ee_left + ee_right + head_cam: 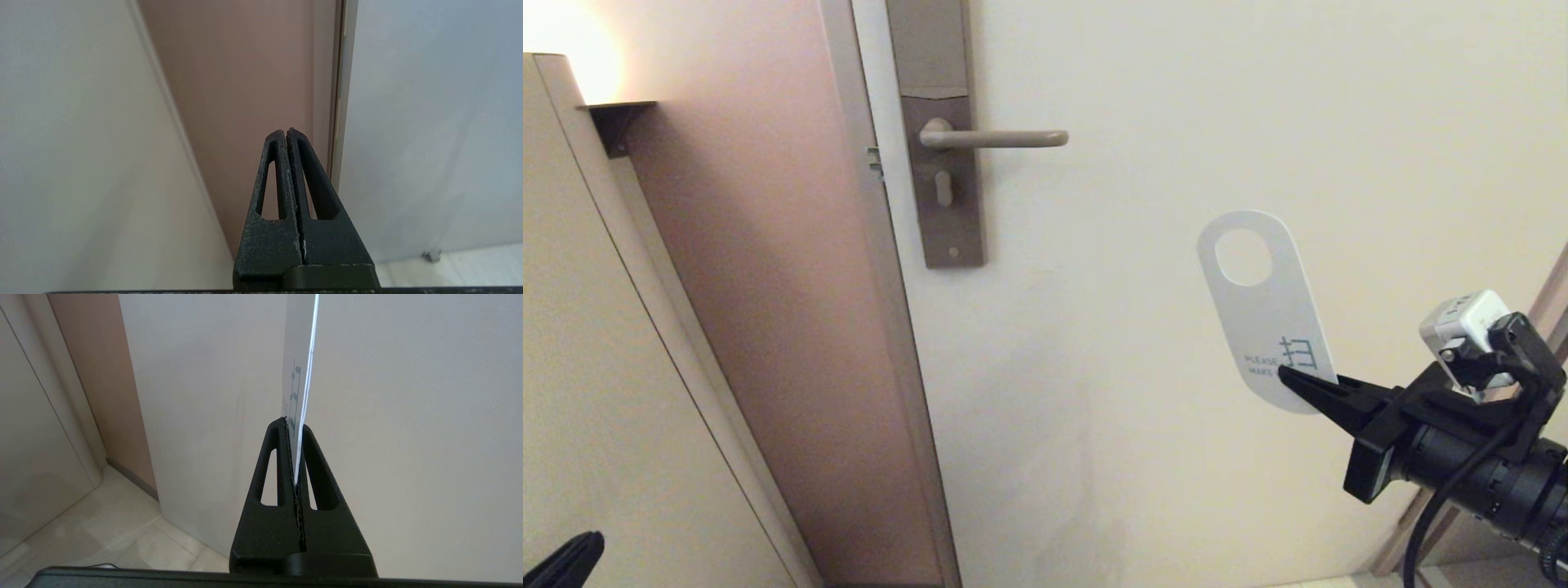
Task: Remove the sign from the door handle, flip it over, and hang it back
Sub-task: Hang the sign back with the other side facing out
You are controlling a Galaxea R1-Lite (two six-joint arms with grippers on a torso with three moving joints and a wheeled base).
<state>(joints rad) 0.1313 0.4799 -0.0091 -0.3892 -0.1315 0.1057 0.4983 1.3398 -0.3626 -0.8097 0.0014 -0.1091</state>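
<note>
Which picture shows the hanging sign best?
The head view: the whole sign, hole and writing showing, pinched at its bottom by the right end effector. The right wrist view shows only its thin edge. The left wrist view shows none of it.

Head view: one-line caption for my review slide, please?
Right gripper holds the sign, white side showing, off the bare door handle.

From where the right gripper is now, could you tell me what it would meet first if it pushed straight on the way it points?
Probably the door. The right gripper, shut on the sign, points at its pale face with nothing between; the door handle lies well off that line. Depth is unclear.
</note>
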